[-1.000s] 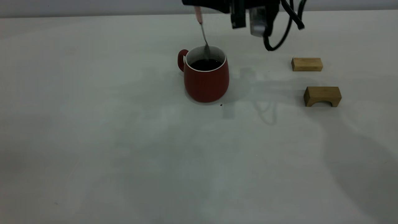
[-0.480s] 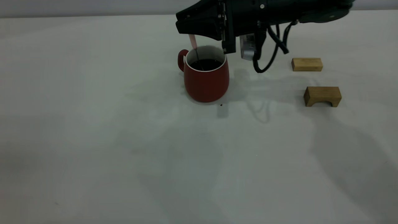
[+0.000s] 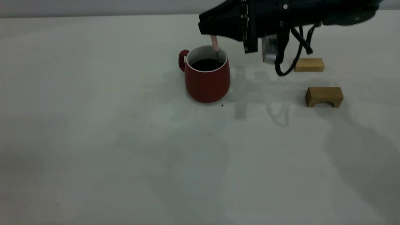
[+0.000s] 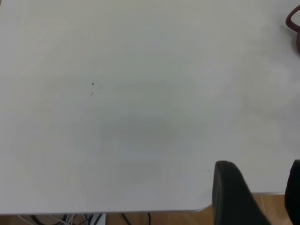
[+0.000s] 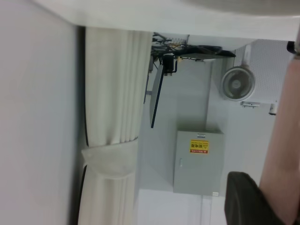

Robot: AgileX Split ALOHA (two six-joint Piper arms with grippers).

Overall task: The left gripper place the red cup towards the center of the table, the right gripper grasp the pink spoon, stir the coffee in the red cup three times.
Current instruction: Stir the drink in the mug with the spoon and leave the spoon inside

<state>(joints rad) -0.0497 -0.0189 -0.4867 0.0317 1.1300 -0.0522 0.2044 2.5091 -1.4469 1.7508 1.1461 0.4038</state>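
The red cup [image 3: 207,82] stands upright on the table [image 3: 93,131], in the middle at the back, its handle pointing left. Dark coffee [image 3: 204,65] fills it. My right gripper [image 3: 210,30] hovers just above the cup's right rim, shut on the pink spoon [image 3: 214,43], which hangs steeply down with its lower end in the coffee. In the right wrist view the pink spoon's handle [image 5: 285,140] lies against a dark finger [image 5: 243,201]. My left gripper [image 4: 262,201] is open over the table's edge, far from the red cup [image 4: 295,26], and is out of the exterior view.
Two tan wooden blocks lie right of the cup: a flat one [image 3: 308,64] at the back and an arched one [image 3: 324,97] nearer the front. A tiny dark speck [image 3: 222,105] sits by the cup's base. The right arm's cable [image 3: 289,67] loops down near the flat block.
The right gripper came down towards the cup, then shifted right. The spoon sank into the coffee and moved from the cup's left side to its right side.
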